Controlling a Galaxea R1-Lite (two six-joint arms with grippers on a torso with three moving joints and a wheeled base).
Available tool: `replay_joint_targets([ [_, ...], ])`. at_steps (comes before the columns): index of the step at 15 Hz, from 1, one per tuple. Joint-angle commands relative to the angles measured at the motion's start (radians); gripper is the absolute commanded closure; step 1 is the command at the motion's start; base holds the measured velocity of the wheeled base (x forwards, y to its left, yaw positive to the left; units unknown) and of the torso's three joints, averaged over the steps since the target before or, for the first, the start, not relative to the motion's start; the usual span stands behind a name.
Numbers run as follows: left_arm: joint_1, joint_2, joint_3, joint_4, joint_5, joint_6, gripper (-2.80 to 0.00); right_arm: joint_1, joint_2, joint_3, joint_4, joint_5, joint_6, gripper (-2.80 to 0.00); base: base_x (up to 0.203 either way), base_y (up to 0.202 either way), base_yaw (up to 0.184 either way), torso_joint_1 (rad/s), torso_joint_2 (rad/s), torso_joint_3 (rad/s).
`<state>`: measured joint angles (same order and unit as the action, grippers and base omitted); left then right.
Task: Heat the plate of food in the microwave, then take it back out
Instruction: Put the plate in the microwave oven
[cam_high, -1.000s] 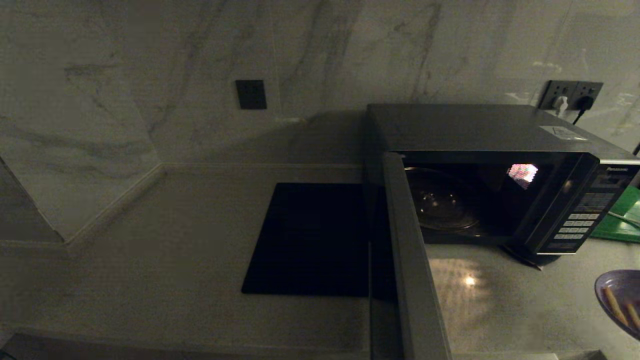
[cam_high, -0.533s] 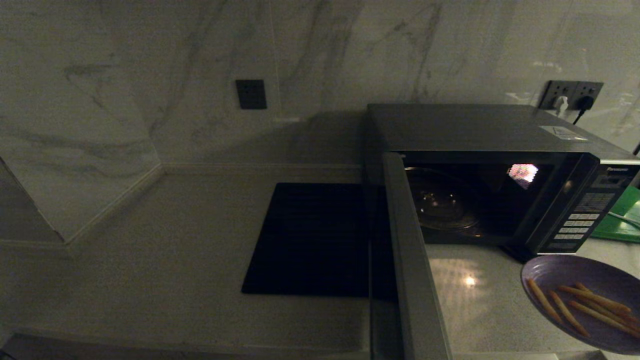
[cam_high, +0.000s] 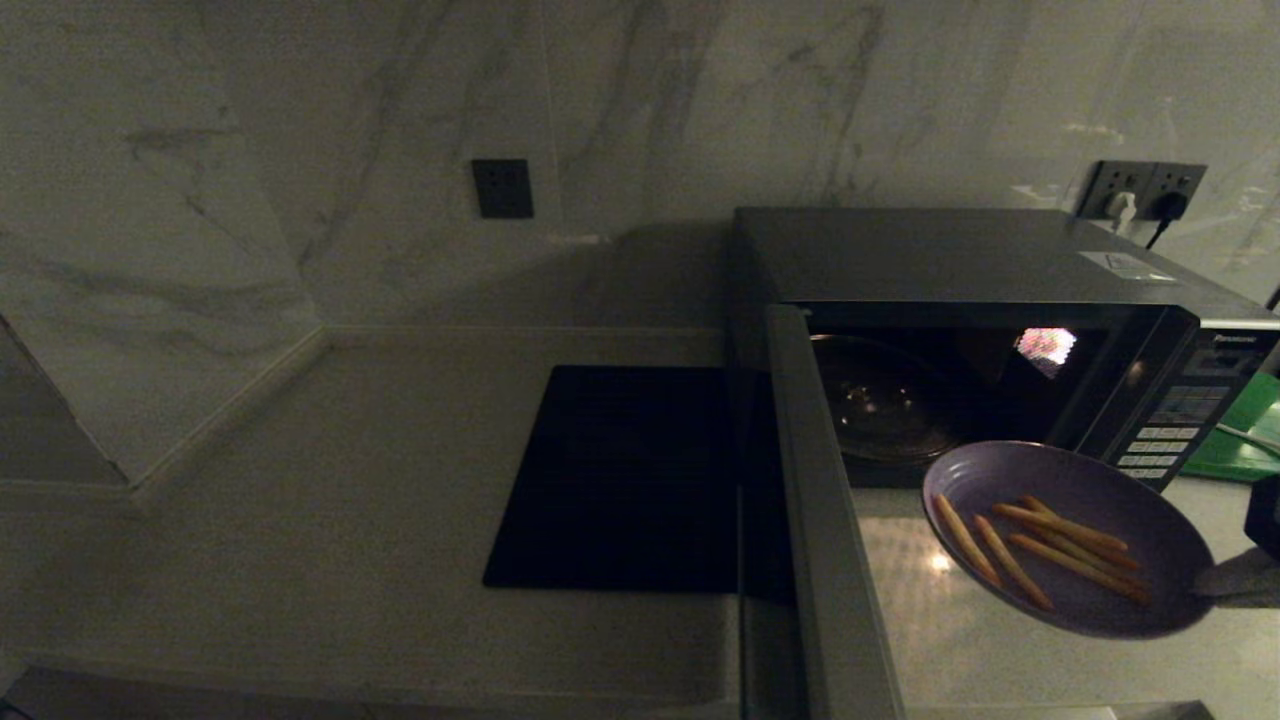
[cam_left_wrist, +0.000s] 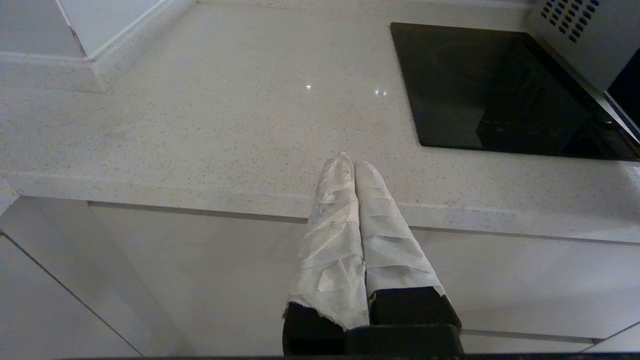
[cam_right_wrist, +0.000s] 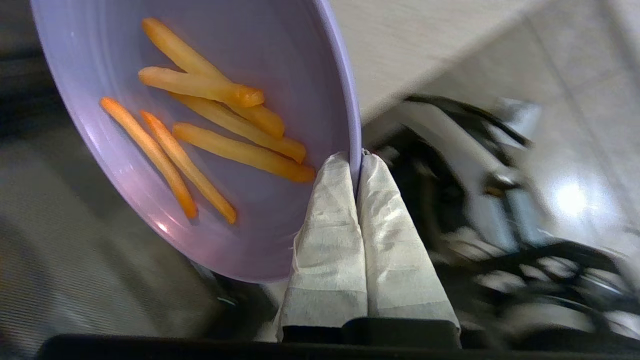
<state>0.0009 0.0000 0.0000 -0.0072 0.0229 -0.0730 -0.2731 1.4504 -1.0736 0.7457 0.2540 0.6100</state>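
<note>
One large thing decides the next move: the microwave (cam_high: 990, 330) stands with its door (cam_high: 820, 520) swung open toward the robot, and its dark cavity with the glass turntable (cam_high: 880, 410) lies beyond and a little to the left of the plate of food (cam_high: 1070, 540). This plate hangs in the air just before the opening, tilted, its fries (cam_right_wrist: 220, 120) lying across it. The right gripper (cam_right_wrist: 359, 162) is the nearer one; its taped fingers (cam_right_wrist: 385, 210) are closed tight on the plate's right rim. The left gripper (cam_left_wrist: 352, 165) rests closed and empty at the counter (cam_left_wrist: 200, 125) edge, well apart
</note>
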Motion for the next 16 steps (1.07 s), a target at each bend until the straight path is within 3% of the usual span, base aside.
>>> replay_joint_targets([
  [1, 0.001, 0.002, 0.0, 0.0, 0.0, -0.001, 0.0, 0.152, 0.007, -0.026, -0.036, -0.078, 0.208, 0.0, 0.0, 0.0, 0.0, 0.0, 0.0, 0.0],
  [3, 0.001, 0.002, 0.0, 0.0, 0.0, -0.001, 0.0, 0.264, 0.036, -0.042, -0.098, -0.199, 0.389, 0.0, 0.0, 0.0, 0.0, 0.0, 0.0, 0.0],
  [5, 0.001, 0.001, 0.0, 0.0, 0.0, -0.001, 0.0, 0.317, 0.098, -0.087, -0.129, -0.3, 0.508, 0.0, 0.0, 0.0, 0.0, 0.0, 0.0, 0.0],
  [10, 0.001, 0.002, 0.0, 0.0, 0.0, -0.001, 0.0, 0.333, 0.25, -0.249, -0.073, -0.352, 0.722, 0.0, 0.0, 0.0, 0.0, 0.0, 0.0, 0.0],
  [12, 0.001, 0.0, 0.0, 0.0, 0.0, -0.001, 0.0, 0.336, 0.28, -0.29, -0.004, -0.352, 0.755, 0.0, 0.0, 0.0, 0.0, 0.0, 0.0, 0.0],
  [16, 0.001, 0.001, 0.0, 0.0, 0.0, -0.001, 0.0, 0.338, 0.313, -0.334, 0.0, -0.356, 0.749, 0.0, 0.0, 0.0, 0.0, 0.0, 0.0, 0.0],
])
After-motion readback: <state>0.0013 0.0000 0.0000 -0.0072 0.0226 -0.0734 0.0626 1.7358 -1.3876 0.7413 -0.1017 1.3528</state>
